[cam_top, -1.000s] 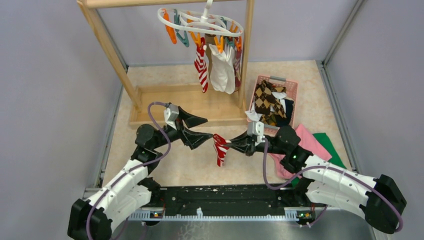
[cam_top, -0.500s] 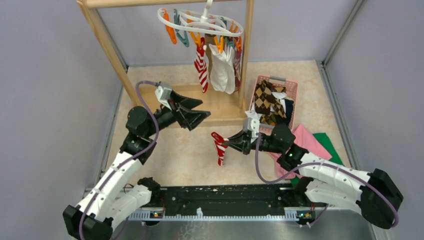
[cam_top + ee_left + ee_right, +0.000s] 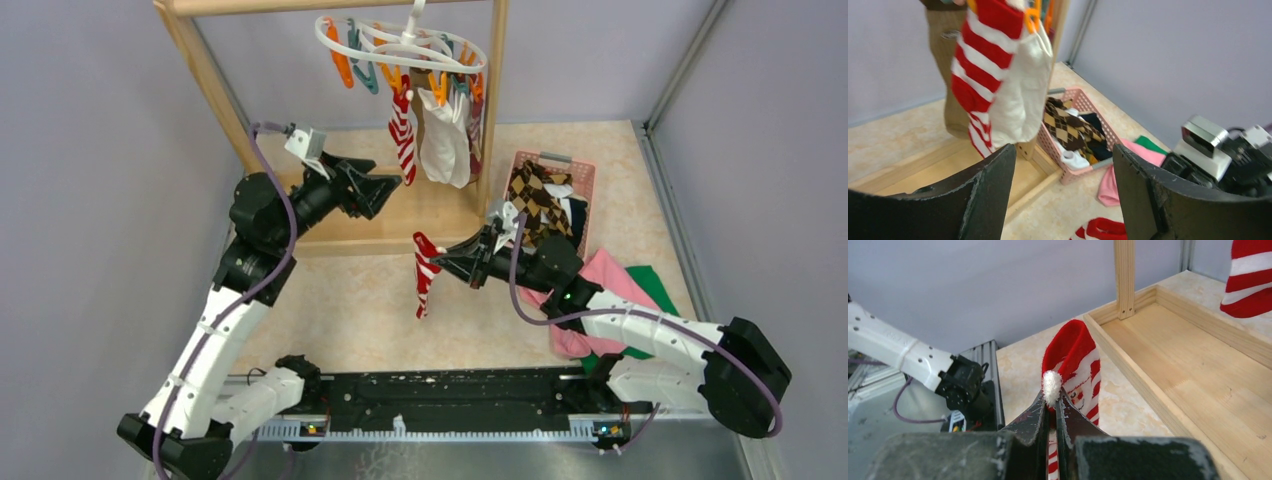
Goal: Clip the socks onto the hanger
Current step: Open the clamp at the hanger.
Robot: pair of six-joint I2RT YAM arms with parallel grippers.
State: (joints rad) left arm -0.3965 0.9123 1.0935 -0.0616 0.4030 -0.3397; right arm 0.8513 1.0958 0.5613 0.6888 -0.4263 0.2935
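The right gripper has its jaws pressed together on the cuff of a red-and-white striped sock. This sock hangs limp from the fingertips above the table, in front of the wooden rack. The right wrist view shows a solid red top on the sock, white bands lower down, a fluffy white pompom at the pinch point, and a small printed figure too fine to make out.

The hanger, a white oval ring with orange and teal clips, hangs by its hook from the rack's top bar. 2 socks clearly hang from it side by side: a matching striped one and a plain white one. Two more pieces behind them are too hidden to name.

The left gripper is raised just left of the hanging striped one, its jaws wide apart and holding nothing.

A brown-tan argyle sock lies with dark and white ones in a pink basket to the right of the rack. A pink cloth and a green cloth lie near the basket.
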